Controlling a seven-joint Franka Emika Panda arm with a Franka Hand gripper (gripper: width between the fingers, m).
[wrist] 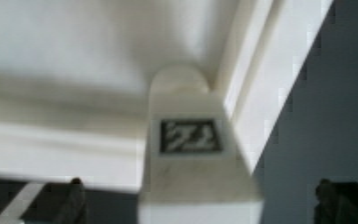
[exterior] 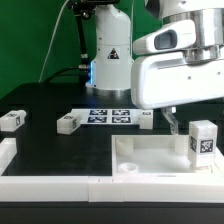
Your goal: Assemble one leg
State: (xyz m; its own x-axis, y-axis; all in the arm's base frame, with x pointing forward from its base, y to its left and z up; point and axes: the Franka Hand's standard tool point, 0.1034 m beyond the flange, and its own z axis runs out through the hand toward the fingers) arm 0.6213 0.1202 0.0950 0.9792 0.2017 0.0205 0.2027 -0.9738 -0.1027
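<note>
A leg, a small white block with a square tag, stands upright at the right corner of the large white tray-like part. In the wrist view the leg lies midway between my two dark fingertips, with a gap on each side. My gripper is open and lined up with the leg but not yet around it. In the exterior view the gripper hangs just above and beside the leg. The tray-like part's inner surface fills the wrist view behind the leg.
Three more legs lie on the black table: one at the exterior view's left, one near the middle, one by the tray-like part's far edge. The marker board lies behind them. The arm's base stands at the back.
</note>
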